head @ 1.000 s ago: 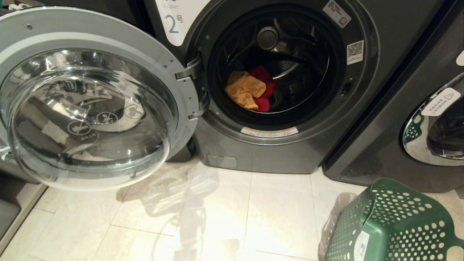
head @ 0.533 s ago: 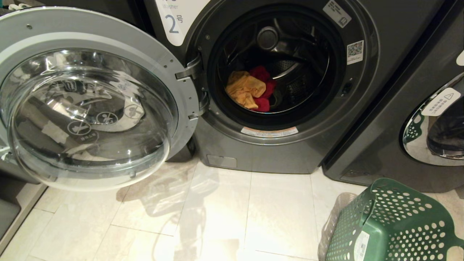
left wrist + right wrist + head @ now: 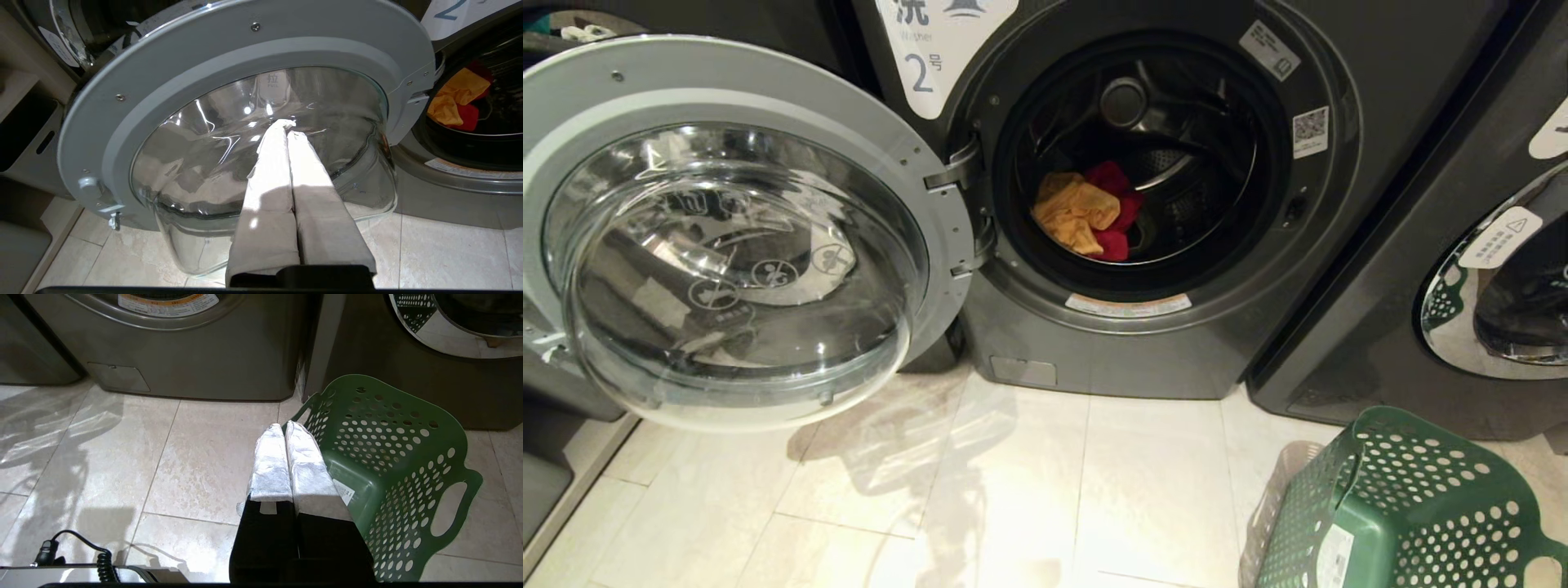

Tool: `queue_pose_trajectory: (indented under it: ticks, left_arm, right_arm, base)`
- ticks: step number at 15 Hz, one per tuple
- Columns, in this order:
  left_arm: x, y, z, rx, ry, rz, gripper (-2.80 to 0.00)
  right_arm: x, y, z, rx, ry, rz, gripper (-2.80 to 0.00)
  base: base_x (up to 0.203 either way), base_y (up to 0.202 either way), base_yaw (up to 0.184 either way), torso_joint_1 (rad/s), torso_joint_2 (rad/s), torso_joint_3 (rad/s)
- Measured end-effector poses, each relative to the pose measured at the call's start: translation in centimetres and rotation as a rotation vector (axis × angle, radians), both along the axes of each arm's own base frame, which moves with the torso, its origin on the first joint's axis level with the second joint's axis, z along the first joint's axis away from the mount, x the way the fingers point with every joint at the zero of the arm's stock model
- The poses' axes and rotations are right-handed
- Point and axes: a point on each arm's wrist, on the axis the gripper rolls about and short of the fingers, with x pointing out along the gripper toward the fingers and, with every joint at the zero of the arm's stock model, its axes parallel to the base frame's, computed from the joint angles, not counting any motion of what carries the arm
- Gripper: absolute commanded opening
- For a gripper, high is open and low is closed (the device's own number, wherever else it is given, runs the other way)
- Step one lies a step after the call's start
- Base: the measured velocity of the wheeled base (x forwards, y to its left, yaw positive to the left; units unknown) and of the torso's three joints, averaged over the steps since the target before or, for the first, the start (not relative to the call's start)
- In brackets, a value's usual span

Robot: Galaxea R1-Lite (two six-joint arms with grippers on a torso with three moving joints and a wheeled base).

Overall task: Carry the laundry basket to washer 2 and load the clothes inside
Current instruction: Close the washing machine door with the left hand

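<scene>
The view is lifting a little; the clothes (image 3: 1086, 214) are lying in washer 2 (image 3: 1143, 163), the basket (image 3: 1405, 506) is empty, both grippers (image 3: 286, 124) (image 3: 284, 426) are pressed together, holding nothing.

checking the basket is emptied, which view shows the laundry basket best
The right wrist view: the laundry basket shows almost whole, upright on the floor, open mouth visible, no clothes seen inside. The head view crops it at the lower right corner. The left wrist view misses it.
</scene>
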Motion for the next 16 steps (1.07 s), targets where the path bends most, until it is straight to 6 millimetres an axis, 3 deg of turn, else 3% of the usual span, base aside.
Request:
queue_pose_trajectory:
  ticks: [11, 16]
  left_arm:
    - [-0.3, 0.0, 0.1, 0.020, -0.008, 0.004, -2.80]
    - [0.1, 0.3, -0.7, 0.078, 0.023, 0.029, -2.80]
  right_arm:
    - [0.0, 0.0, 0.0, -0.002, 0.000, 0.000, -2.80]
    - [0.0, 0.0, 0.0, 0.000, -0.001, -0.001, -2.80]
  base:
    - [0.000, 0.000, 0.000, 0.002, 0.00, 0.195]
    - [0.000, 0.000, 0.000, 0.000, 0.00, 0.039]
